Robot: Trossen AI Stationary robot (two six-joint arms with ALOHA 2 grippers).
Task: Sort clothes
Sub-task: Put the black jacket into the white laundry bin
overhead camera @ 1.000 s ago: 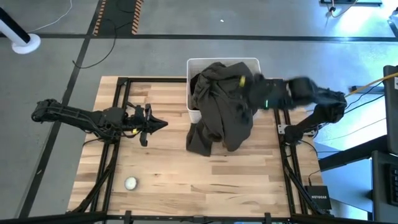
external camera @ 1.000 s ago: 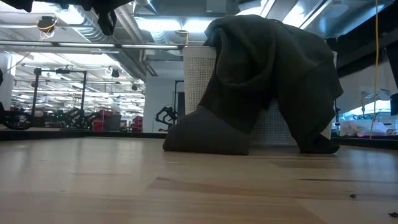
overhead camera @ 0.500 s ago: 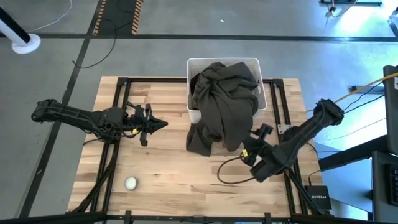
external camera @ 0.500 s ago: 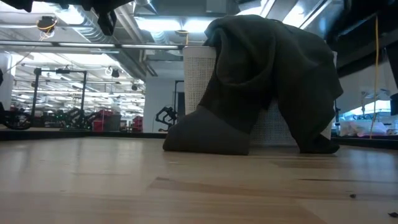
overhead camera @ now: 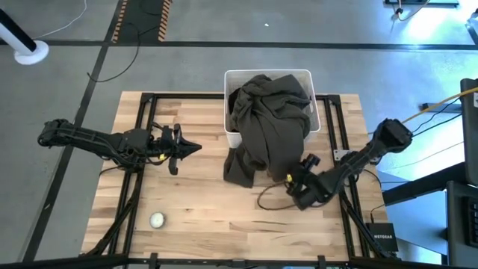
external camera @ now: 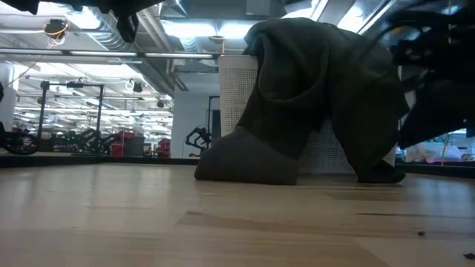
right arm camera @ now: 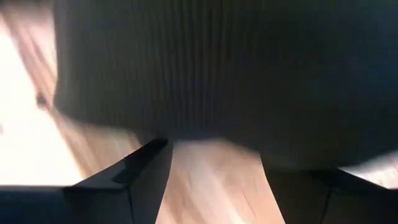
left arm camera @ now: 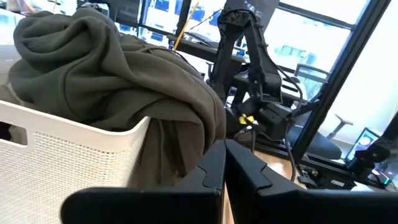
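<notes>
While the left gripper (overhead camera: 193,148) hangs over the left half of the table (overhead camera: 187,202) with its jaws pressed together, a small white ball (overhead camera: 157,220) lies near the front left corner. In the middle, the dark olive-brown garment (overhead camera: 267,127) is heaped in the white basket (overhead camera: 231,78) and spills over its front wall onto the wood. To the right, the right gripper (overhead camera: 293,187) sits low beside the garment's hem, jaws apart.
</notes>
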